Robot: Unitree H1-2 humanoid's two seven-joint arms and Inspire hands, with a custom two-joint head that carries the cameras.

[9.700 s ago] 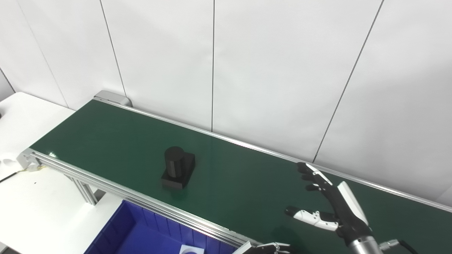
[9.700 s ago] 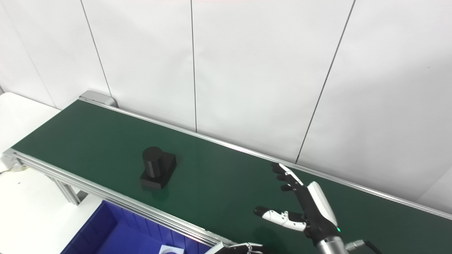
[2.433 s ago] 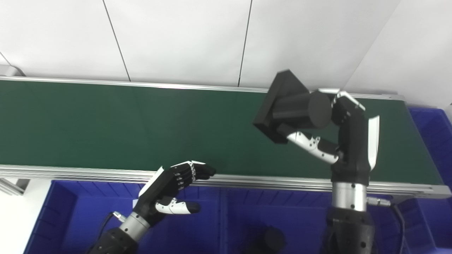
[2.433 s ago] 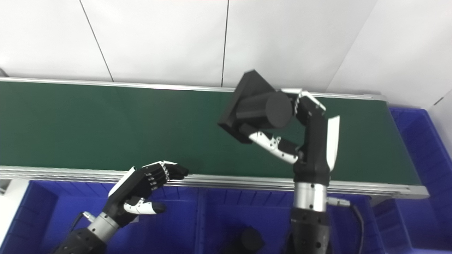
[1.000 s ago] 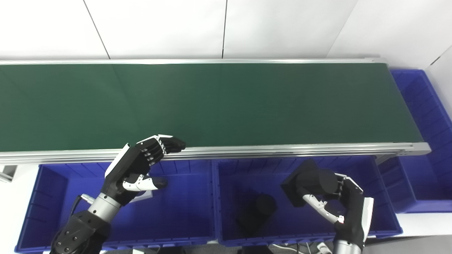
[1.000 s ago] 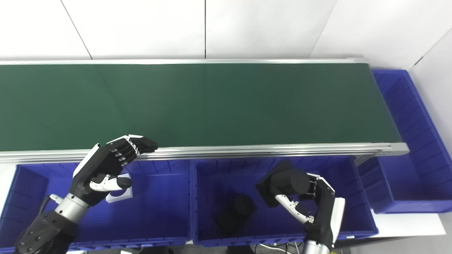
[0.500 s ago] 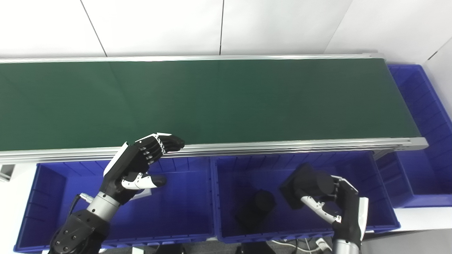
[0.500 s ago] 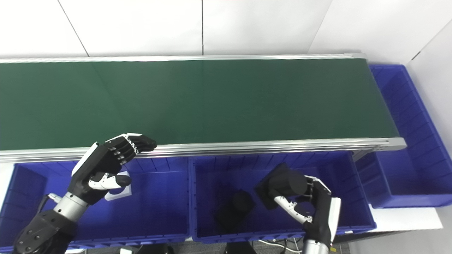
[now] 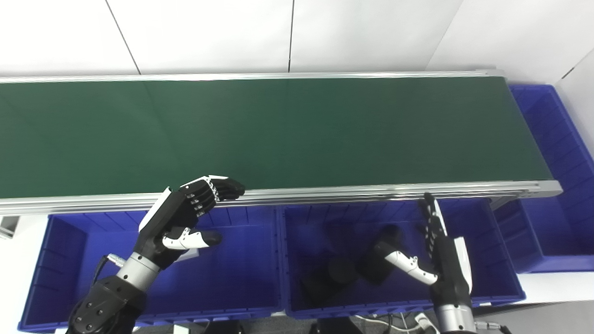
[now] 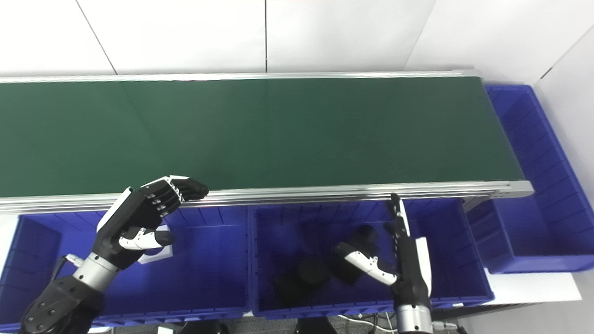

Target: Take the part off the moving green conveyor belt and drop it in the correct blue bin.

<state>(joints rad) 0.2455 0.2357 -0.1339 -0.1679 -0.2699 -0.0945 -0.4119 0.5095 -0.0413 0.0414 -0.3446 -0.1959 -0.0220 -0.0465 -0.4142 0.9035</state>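
The black part, a cylinder on a square base, lies tilted inside the middle blue bin, free of any hand. My right hand is open just right of it, fingers stretched up and thumb pointing left over the part. A second black part lies to its left in the same bin. My left hand hovers over the left blue bin, open with fingers bent and holding nothing. The green conveyor belt carries nothing.
A white part lies in the left bin, half hidden behind my left hand. A third blue bin stands past the belt's right end. The belt's metal front rail runs just behind the bins. White wall panels stand behind the belt.
My right hand has let go of the black part, which has dropped onto the middle bin's floor beside the other one. Its fingers have spread upward. The left hand has hardly moved.
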